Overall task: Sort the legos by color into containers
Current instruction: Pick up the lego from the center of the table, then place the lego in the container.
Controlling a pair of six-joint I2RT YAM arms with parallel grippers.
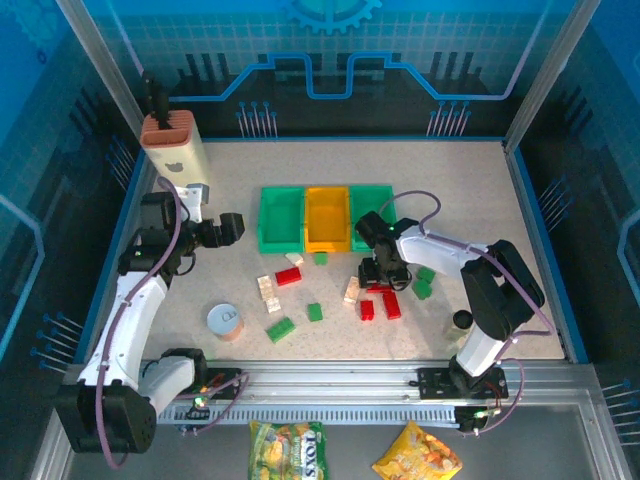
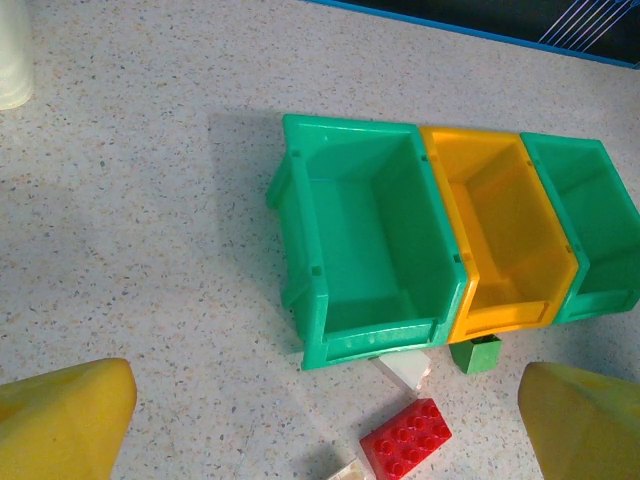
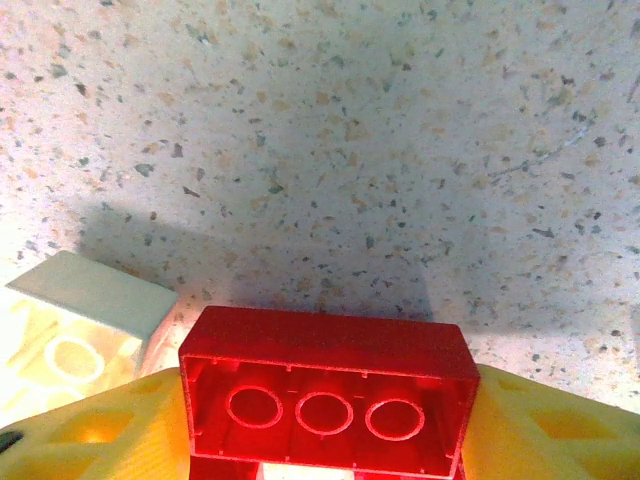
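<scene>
Legos all lie loose on the table before three empty containers, so sorting has apparently barely begun: right gripper clamps a red brick, left gripper gapes wide, empty.

- Green-and-yellow snack packet, lying below the arm rail at the near edge, is showing "TOYS" in pale capitals.
- Smaller print on it is staying too small to read.
- Orange-yellow packet beside it: lettering illegible.
</scene>
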